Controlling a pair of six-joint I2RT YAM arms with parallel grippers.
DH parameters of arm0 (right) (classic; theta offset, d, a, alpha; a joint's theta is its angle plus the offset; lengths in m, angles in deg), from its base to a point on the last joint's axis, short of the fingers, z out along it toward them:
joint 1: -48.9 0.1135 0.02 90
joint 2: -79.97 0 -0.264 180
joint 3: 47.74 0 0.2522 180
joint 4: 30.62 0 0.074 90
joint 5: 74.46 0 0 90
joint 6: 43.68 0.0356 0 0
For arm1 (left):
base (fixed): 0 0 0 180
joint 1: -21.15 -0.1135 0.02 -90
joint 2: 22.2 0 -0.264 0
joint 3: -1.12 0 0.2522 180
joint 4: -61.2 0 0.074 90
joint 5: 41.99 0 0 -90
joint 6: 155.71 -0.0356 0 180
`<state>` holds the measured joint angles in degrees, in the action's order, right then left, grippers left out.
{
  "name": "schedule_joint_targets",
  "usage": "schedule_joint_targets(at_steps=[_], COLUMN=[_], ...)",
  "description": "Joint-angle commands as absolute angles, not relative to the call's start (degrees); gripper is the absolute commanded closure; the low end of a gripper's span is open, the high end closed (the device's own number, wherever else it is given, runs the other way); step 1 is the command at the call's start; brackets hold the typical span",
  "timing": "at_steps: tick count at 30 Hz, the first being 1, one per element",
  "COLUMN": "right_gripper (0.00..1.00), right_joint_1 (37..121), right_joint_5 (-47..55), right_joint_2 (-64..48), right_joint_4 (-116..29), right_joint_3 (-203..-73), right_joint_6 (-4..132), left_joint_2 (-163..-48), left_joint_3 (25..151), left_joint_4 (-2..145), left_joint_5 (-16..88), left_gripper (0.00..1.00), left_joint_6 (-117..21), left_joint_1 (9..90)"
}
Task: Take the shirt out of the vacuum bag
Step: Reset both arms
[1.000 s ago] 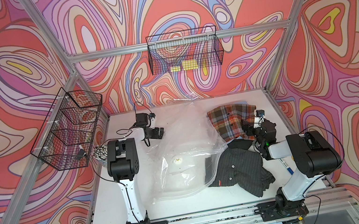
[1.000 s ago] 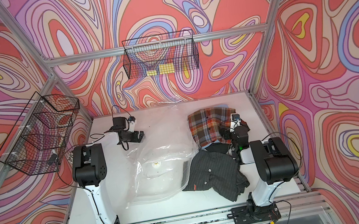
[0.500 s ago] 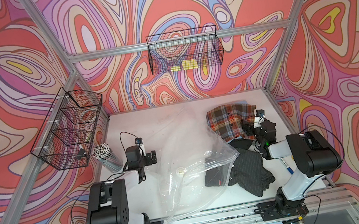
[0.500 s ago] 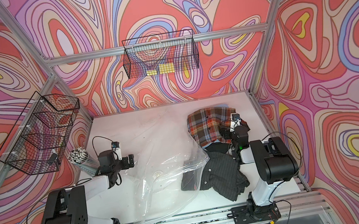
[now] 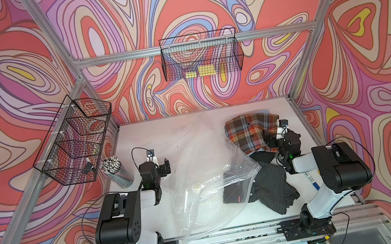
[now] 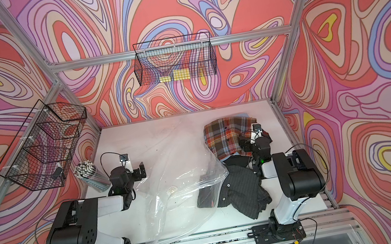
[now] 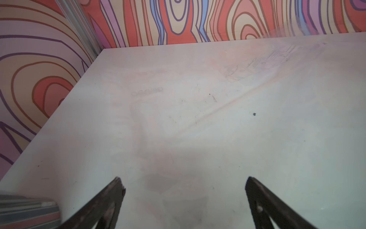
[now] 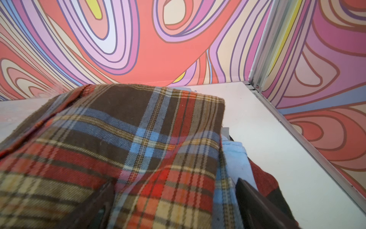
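A: The white worktop (image 5: 138, 137) sits inside swirl-painted walls. At its left edge a cup of striped sticks (image 5: 116, 170) stands just beside the left arm. A careless swing of that arm could tip it.

B: The left fingers (image 7: 107, 204) are spread wide over bare worktop and hold nothing. Just to their right the vacuum bag (image 5: 203, 159) lies loose and crumpled across the middle, its white valve (image 5: 196, 186) facing up.

A: So nothing pins the bag. If the shirt is pulled, the bag would likely slide along with it.

B: Its near corner also reaches the front rail, where it could snag or slip off.

A: The dark striped shirt (image 5: 272, 187) lies at the bag's mouth, mostly out on the worktop. Its left end shows through the plastic. Whether that end is inside the bag or merely under the film cannot be told.

B: The film looks slick and hard to see. Fingers closing there might pinch plastic along with cloth.

A: Farther right, the right fingers (image 8: 255, 206) stand apart astride a plaid shirt (image 5: 250, 132) that lies outside the bag. They are not clamped on it.

B: That seems the main risk. Closing here would take a garment that is already out and leave the dark one caught.
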<state>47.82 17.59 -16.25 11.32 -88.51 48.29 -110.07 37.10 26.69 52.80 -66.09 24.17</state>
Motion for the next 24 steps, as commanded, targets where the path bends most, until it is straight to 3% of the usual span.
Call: schedule_joint_targets(at_steps=[1, 24], right_gripper=[0.02, 0.02], right_joint_1=[48.38, 48.36], right_joint_5=[16.47, 16.60], right_joint_2=[-17.44, -17.40], right_joint_4=[9.41, 9.41], right_joint_3=[-88.66, -88.67], right_joint_6=[47.58, 47.55], left_joint_2=[-110.46, -110.63], left_joint_3=[36.15, 35.86], left_joint_4=[23.28, 22.40], left_joint_5=[54.35, 55.66], left_gripper=[0.01, 0.01], left_joint_6=[-66.50, -66.46], left_joint_1=[24.22, 24.71])
